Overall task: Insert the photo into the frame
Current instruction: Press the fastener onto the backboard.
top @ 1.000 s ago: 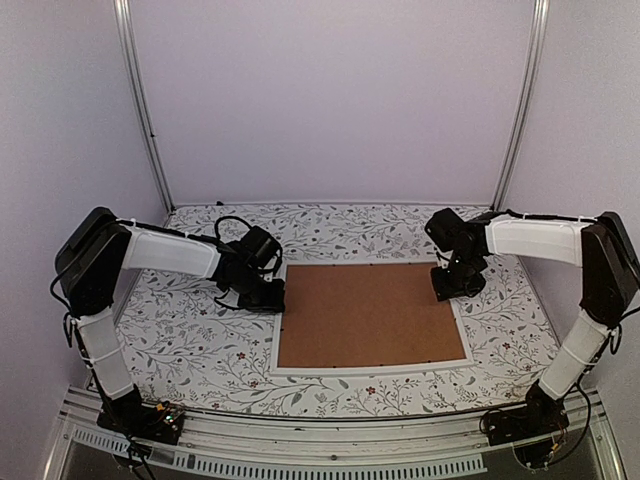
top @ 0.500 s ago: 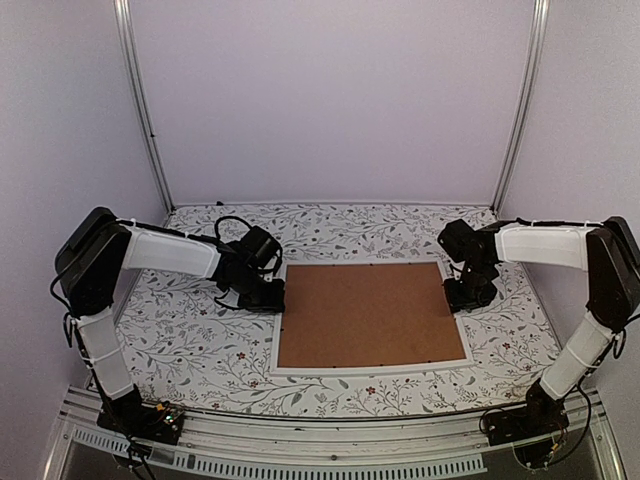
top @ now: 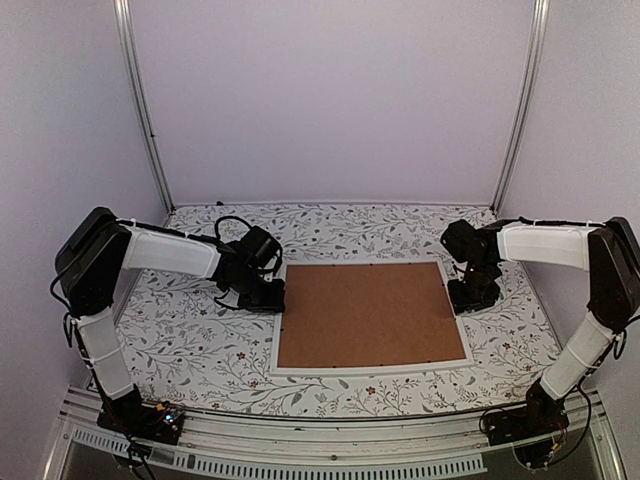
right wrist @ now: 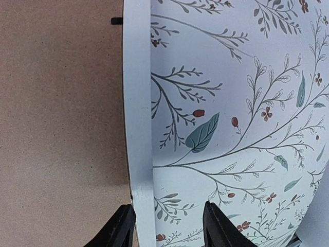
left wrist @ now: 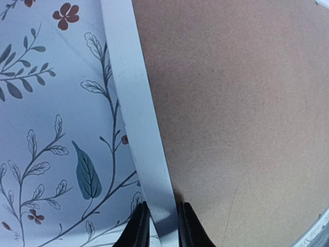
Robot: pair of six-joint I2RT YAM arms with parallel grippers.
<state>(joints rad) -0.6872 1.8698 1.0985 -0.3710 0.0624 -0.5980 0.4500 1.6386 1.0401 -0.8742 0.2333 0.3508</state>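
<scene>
The frame (top: 370,369) lies flat in the middle of the table, its narrow white border around the brown backing board (top: 368,312). The photo is not in view. My left gripper (top: 272,297) sits at the frame's left edge. In the left wrist view it (left wrist: 163,226) is shut on the white border (left wrist: 136,118), beside the backing board (left wrist: 236,113). My right gripper (top: 470,297) is at the frame's right edge. In the right wrist view it (right wrist: 167,226) is open, one finger over the board's edge (right wrist: 61,128), the other over the cloth, straddling the border (right wrist: 138,103).
A floral tablecloth (top: 190,335) covers the table. Two metal posts (top: 145,110) and pale walls stand at the back and sides. A small black tab (right wrist: 117,21) sits at the board's edge by the right border.
My right gripper has moved right, from over the backing board to the frame's right border. My left gripper and the frame have not moved.
</scene>
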